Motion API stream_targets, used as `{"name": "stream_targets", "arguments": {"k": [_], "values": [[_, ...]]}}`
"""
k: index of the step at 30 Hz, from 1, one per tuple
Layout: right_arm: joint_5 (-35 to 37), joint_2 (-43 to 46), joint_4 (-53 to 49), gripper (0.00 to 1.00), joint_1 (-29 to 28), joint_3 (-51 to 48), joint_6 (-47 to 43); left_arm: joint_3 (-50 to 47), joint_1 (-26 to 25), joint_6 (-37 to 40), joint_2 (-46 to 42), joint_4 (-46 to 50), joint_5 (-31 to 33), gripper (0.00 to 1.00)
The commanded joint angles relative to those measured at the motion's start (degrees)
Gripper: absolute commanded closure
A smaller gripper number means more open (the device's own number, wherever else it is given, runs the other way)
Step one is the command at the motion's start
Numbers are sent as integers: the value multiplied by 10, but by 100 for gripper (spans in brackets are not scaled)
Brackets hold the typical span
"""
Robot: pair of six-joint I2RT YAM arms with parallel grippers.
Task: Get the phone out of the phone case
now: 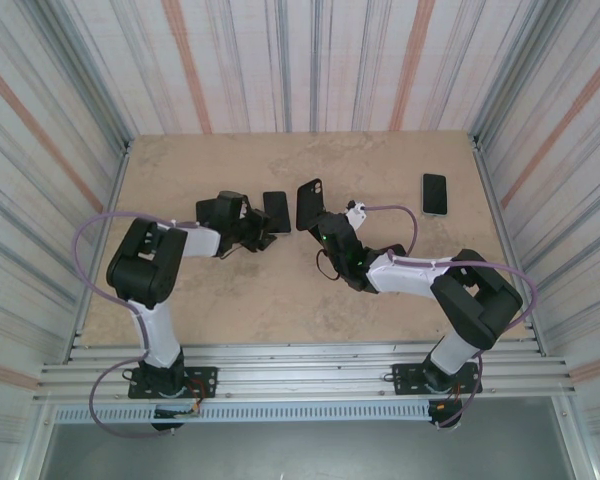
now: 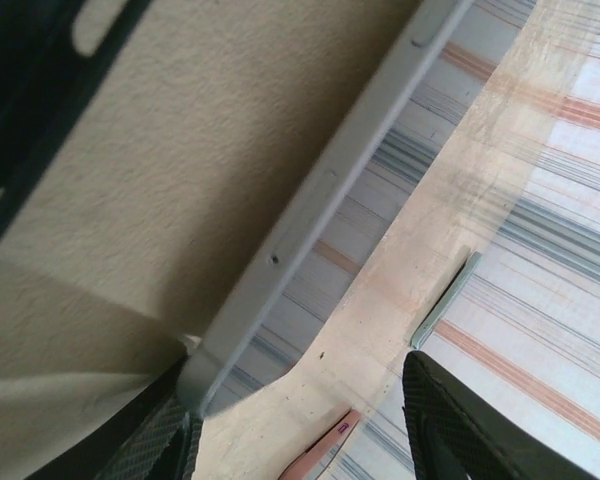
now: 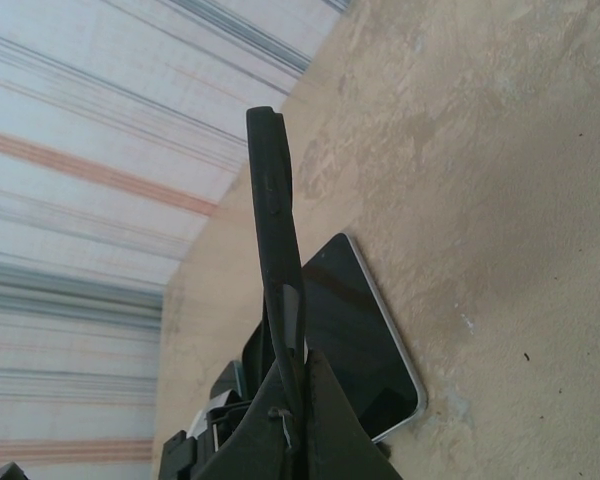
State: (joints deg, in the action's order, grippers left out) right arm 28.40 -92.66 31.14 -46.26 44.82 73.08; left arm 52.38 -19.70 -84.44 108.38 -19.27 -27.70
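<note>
Black phone case (image 1: 309,205), silver-edged phone (image 1: 276,211), beige table (image 1: 280,295), striped walls (image 1: 280,60)

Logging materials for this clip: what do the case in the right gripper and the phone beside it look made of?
Case: matte black, no glare, edge slightly bowed; probably flexible plastic or rubber. Phone: glossy dark face, likely glass; pale satin rim, possibly metal, though painted plastic would look alike.

Worktop (image 1: 280,300) open along far edge and near centre; mid-scene blocked by upright phone case (image 1: 310,203) in right pincer (image 1: 325,233), flat phone (image 1: 276,210), left pincer (image 1: 260,235); second phone (image 1: 435,193) lies far right.
</note>
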Motion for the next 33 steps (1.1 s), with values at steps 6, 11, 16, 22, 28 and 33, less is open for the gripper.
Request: {"name": "stream_targets", "arguments": {"k": [6,11,16,22,28,33], "values": [[-10,-18,-4,100,8,-6,-7,-2,15,18,-38,39,16,44],[-23,-42,21,100,20,-10,-24,3,19,20,-50,38,11,43],[-27,-85,60,100,34,0,-35,11,20,30,-79,58,10,40],[-53,-157,99,100,54,36,-51,18,20,51,-126,101,8,35],[-83,-221,138,100,68,71,-74,0,27,64,-175,120,4,31],[-104,-259,168,100,72,84,-80,-12,32,71,-202,132,-2,31]]}}
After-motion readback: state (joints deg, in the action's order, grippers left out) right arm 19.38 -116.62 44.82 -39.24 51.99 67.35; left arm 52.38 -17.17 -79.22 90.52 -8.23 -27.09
